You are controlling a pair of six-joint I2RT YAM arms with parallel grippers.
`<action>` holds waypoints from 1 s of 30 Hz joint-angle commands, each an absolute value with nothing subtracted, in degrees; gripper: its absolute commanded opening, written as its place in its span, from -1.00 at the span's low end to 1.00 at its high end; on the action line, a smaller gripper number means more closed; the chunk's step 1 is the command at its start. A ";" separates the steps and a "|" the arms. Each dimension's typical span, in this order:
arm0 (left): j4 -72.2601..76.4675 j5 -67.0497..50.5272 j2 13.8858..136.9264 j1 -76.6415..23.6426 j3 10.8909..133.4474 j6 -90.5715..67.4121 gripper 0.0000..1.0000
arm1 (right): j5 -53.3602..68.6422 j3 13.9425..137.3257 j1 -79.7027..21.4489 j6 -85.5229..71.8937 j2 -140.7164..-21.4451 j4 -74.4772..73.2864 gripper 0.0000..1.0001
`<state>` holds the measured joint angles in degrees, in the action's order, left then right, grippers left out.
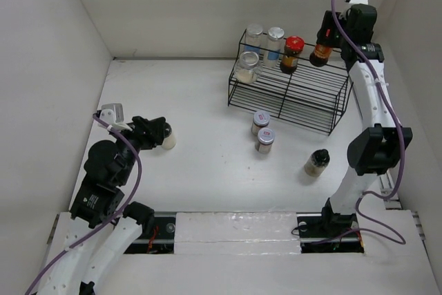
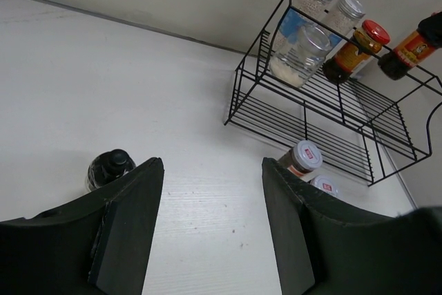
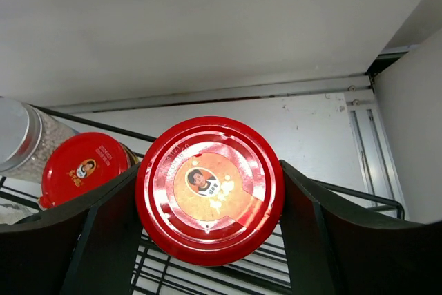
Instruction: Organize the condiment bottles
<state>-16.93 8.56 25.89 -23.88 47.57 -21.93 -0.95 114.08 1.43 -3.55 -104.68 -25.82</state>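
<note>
1. Jaws of my left gripper (image 2: 213,170) stand partly apart with nothing between them. Only bare table (image 2: 103,67) shows in the gap.
2. A black-capped jar (image 2: 109,168) stands just outside the left finger, which cuts off its lower body. From above the gripper overlaps it, so I cannot tell whether they touch.
3. Further out on the right is a dark-capped jar (image 1: 317,163). It stands upright.
4. Two grey-lidded jars (image 1: 260,121) (image 1: 265,139) stand close together mid-table, in front of the wire rack (image 1: 290,94).
5. The rack's top shelf carries two pale jars (image 1: 253,36) (image 1: 275,39) and a red-lidded jar (image 1: 292,53). A third pale jar (image 1: 246,67) sits in front of them, at the left end.
6. My right gripper (image 1: 321,43) is closed around a second red-lidded jar (image 3: 209,190) at the right end of the top shelf. Its wide lid hides the body and base, so I cannot tell whether it rests on the wires.
</note>
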 commanded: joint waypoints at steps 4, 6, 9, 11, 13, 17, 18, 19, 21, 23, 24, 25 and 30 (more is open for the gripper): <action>-14.24 8.26 26.54 -23.47 47.55 -21.62 0.10 | 1.41 106.98 1.49 -3.60 -100.02 -11.89 -0.39; -14.24 7.73 27.25 -23.47 47.55 -21.09 0.10 | 1.93 105.21 0.97 -4.39 -101.07 -11.87 -0.34; -14.24 8.26 27.25 -23.47 47.55 -21.09 0.10 | 1.94 104.68 -0.35 -4.39 -102.30 -11.87 -0.28; -14.24 8.26 27.25 -23.47 47.55 -21.09 0.10 | 1.93 104.68 -0.87 -4.92 -102.83 -11.26 -0.25; -14.76 8.26 27.25 -23.47 47.55 -21.09 0.10 | 2.46 104.06 -1.40 -4.92 -103.36 -11.25 -0.07; -14.77 9.57 26.63 -23.47 47.55 -21.09 0.10 | 1.06 102.83 -2.63 -5.45 -102.22 -10.55 0.50; -14.77 9.58 26.63 -23.47 47.55 -21.09 0.10 | 1.05 102.83 -2.64 -5.45 -102.22 -10.55 0.59; -14.77 8.97 26.63 -23.47 47.55 -21.09 0.10 | 0.45 102.22 -2.64 -5.97 -100.65 -10.55 0.70; -14.77 8.35 26.63 -23.47 47.55 -21.09 0.10 | -1.05 101.26 -2.64 -6.59 -98.80 -10.55 0.79; -14.77 8.35 26.63 -23.47 47.55 -21.09 0.10 | -2.01 99.42 -2.64 -6.59 -95.56 -9.67 0.85; -14.77 8.35 26.63 -23.47 47.55 -21.09 0.10 | -3.33 99.40 -2.64 -6.59 -94.49 -9.67 0.85; -14.77 8.35 26.63 -23.47 47.55 -21.09 0.10 | -3.86 98.80 -2.64 -6.59 -93.26 -9.67 0.85; -14.77 8.35 26.63 -23.47 47.55 -21.09 0.10 | -6.50 85.37 -5.62 -7.82 -79.24 -3.45 0.58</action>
<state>-16.95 8.73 26.87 -23.88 47.57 -21.87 -3.99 90.94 -2.90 -6.35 -87.85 -10.72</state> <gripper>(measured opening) 0.546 0.826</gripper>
